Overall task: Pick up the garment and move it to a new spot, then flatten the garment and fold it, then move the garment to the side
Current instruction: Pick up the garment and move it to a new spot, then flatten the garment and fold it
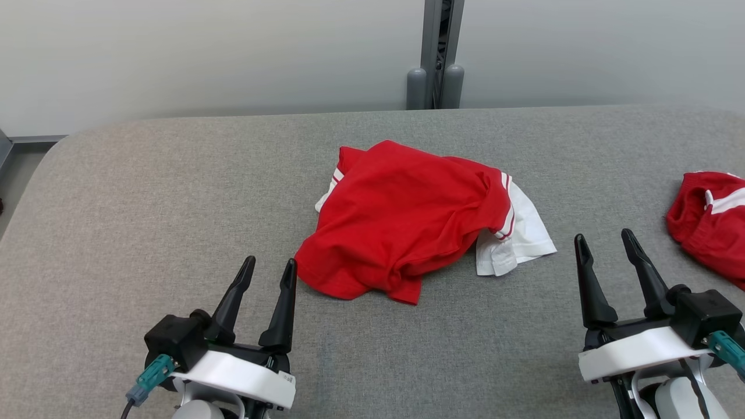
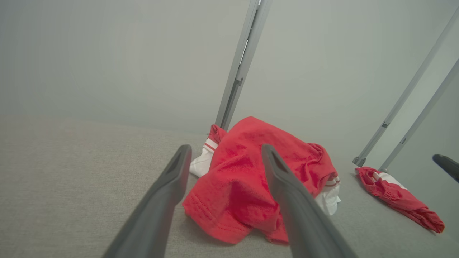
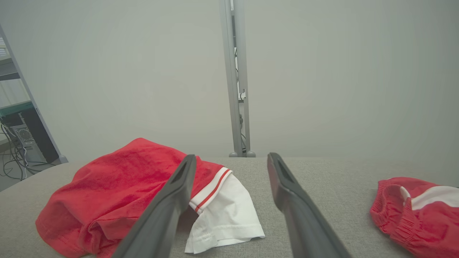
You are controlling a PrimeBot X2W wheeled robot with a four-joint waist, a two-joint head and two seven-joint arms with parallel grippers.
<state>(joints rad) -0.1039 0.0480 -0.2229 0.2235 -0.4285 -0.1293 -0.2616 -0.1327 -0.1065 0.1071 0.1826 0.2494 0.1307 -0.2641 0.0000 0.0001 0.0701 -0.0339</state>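
Observation:
A crumpled red garment (image 1: 401, 218) with white, red-striped sleeves lies in a heap at the middle of the grey padded table (image 1: 145, 192). The left wrist view shows the garment (image 2: 247, 179) just beyond my fingers, and in the right wrist view the garment (image 3: 118, 190) lies at the left, one white sleeve (image 3: 224, 215) spread toward me. My left gripper (image 1: 269, 273) stands open near the front edge, its tips just left of the garment's near hem. At the front right my right gripper (image 1: 605, 244) is open and empty, a little right of the white sleeve (image 1: 515, 233).
A second red piece of clothing with white trim (image 1: 710, 224) lies bunched at the table's right edge, also in the wrist views (image 2: 401, 197) (image 3: 419, 218). A grey metal post (image 1: 435, 55) rises behind the table's far edge against a pale wall.

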